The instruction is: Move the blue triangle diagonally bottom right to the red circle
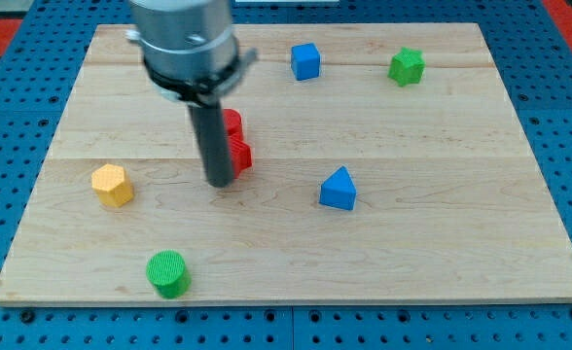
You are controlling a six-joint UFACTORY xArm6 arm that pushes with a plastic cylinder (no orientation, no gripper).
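Note:
The blue triangle (pixel 339 189) lies on the wooden board (pixel 442 233), right of centre. Two red blocks sit close together behind my rod: one (pixel 232 123) higher and one (pixel 239 155) just below it; their shapes are partly hidden, so I cannot tell which is the circle. My tip (pixel 220 182) rests on the board just left of and below the lower red block, well to the left of the blue triangle.
A blue cube (pixel 305 60) and a green star-like block (pixel 406 66) lie near the view's top. A yellow hexagon-like block (pixel 112 185) is at the left. A green cylinder (pixel 168 273) is near the bottom left edge.

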